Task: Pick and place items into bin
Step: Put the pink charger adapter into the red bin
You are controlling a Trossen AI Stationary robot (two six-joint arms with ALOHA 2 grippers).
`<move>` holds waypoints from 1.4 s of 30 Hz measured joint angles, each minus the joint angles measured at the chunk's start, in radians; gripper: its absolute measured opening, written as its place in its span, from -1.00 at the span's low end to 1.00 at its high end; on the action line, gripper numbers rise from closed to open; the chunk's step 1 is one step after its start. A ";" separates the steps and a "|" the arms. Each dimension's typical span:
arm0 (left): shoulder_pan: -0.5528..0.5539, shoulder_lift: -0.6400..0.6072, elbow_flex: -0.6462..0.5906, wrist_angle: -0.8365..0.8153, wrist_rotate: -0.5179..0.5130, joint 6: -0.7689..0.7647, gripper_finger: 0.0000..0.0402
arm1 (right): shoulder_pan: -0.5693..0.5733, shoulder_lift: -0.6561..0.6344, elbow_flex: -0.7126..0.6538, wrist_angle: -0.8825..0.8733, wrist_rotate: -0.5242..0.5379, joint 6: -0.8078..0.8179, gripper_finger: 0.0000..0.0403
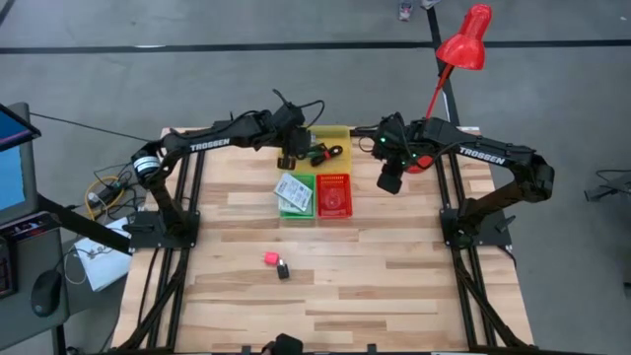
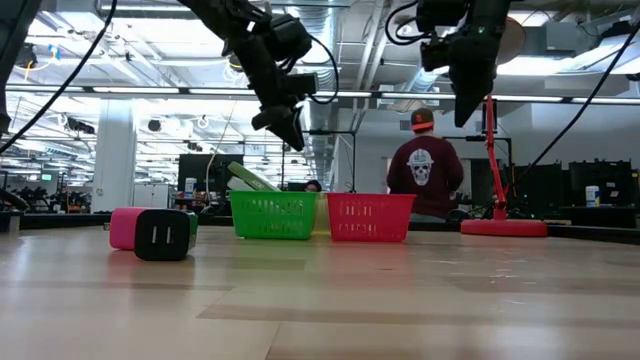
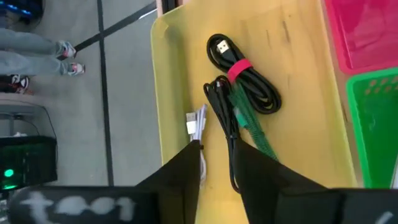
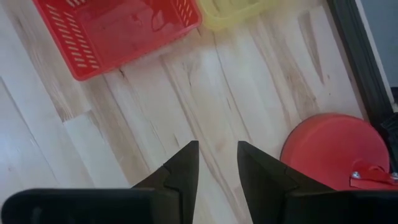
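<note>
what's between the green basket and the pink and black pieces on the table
Only bare wood. In the high view nothing lies between the green basket and the pink piece with the black piece beside it.

Coiled black cables [image 3: 245,87] lie in yellow bin [image 3: 298,134], apparently released.

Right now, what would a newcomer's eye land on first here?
Probably the three bright bins at the table's far middle: yellow bin, green basket holding white packets, and red basket. The left gripper hangs over the yellow bin, jaws apart, above coiled black cables banded red and green. A pink piece and black charger block lie alone on the near table; the right gripper waits open near the red lamp base.
</note>
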 joint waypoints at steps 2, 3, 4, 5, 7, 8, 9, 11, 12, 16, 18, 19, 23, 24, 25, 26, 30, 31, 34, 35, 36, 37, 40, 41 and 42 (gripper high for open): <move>0.000 -0.001 0.000 -0.001 -0.011 -0.013 -0.51 | 0.000 0.000 0.000 0.012 0.000 0.000 -0.48; -0.002 -0.001 0.000 -0.004 -0.020 -0.019 -0.48 | 0.000 0.000 0.000 0.017 0.000 0.000 -0.48; -0.006 -0.002 0.000 -0.014 -0.026 -0.026 -0.45 | 0.000 0.000 0.000 0.019 0.000 0.000 -0.48; -0.010 -0.002 0.001 -0.032 -0.027 -0.032 -0.42 | 0.000 0.000 0.000 0.019 0.000 0.000 -0.48; -0.021 -0.002 0.001 -0.091 -0.026 -0.044 -0.38 | 0.000 0.000 0.000 0.018 0.000 0.000 -0.48; -0.028 -0.003 0.001 -0.128 -0.024 -0.053 -0.36 | 0.000 0.000 0.000 0.018 0.000 0.000 -0.48; -0.035 -0.005 0.001 -0.172 -0.016 -0.063 -0.34 | 0.000 0.000 0.000 0.018 0.000 0.000 -0.48; -0.052 -0.010 0.001 -0.266 0.006 -0.081 -0.32 | 0.000 0.000 0.000 0.017 0.000 0.000 -0.48; -0.061 -0.015 0.001 -0.313 0.020 -0.096 -0.32 | 0.000 0.000 0.000 0.017 0.000 0.000 -0.48; -0.092 -0.048 0.001 -0.481 0.114 -0.195 -0.31 | 0.000 0.000 0.000 0.017 0.000 0.000 -0.48; -0.107 -0.071 0.001 -0.547 0.201 -0.252 -0.31 | 0.000 0.000 0.000 0.017 -0.003 0.004 -0.48; -0.117 -0.081 0.001 -0.570 0.242 -0.278 -0.31 | 0.000 0.000 0.000 0.017 -0.003 0.008 -0.48; -0.184 -0.126 -0.006 -0.620 0.339 -0.376 -0.31 | 0.000 0.000 0.000 0.017 -0.003 0.008 -0.48; -0.208 -0.133 -0.010 -0.627 0.343 -0.395 -0.31 | 0.000 0.000 0.000 0.017 -0.003 0.008 -0.48; -0.234 -0.139 -0.012 -0.634 0.343 -0.413 -0.31 | 0.000 0.000 0.000 0.017 -0.003 0.008 -0.48; -0.263 -0.141 -0.013 -0.641 0.343 -0.429 -0.31 | 0.000 0.000 0.000 0.017 -0.003 0.008 -0.48; -0.380 -0.141 -0.014 -0.648 0.334 -0.491 -0.31 | 0.000 0.000 0.000 0.017 -0.003 0.008 -0.48; -0.410 -0.141 -0.014 -0.648 0.324 -0.503 -0.31 | 0.000 0.000 0.000 0.017 -0.003 0.008 -0.48; -0.494 -0.141 -0.014 -0.646 0.285 -0.538 -0.31 | 0.000 0.000 0.000 0.017 -0.004 0.009 -0.48; -0.517 -0.141 -0.014 -0.646 0.276 -0.550 -0.31 | 0.000 0.001 0.000 0.017 -0.003 0.009 -0.48; -0.538 -0.141 -0.014 -0.646 0.269 -0.566 -0.31 | 0.000 0.001 0.000 0.017 -0.004 0.010 -0.48; -0.557 -0.141 -0.014 -0.647 0.268 -0.583 -0.31 | 0.000 0.001 0.000 0.017 -0.004 0.012 -0.48; -0.604 -0.142 -0.022 -0.648 0.264 -0.637 -0.31 | 0.000 0.001 0.000 0.017 -0.004 0.032 -0.48; -0.618 -0.142 -0.032 -0.650 0.263 -0.653 -0.31 | 0.000 0.001 0.000 0.017 -0.004 0.035 -0.48; -0.630 -0.142 -0.045 -0.654 0.263 -0.669 -0.31 | 0.001 0.001 0.000 0.017 -0.004 0.036 -0.48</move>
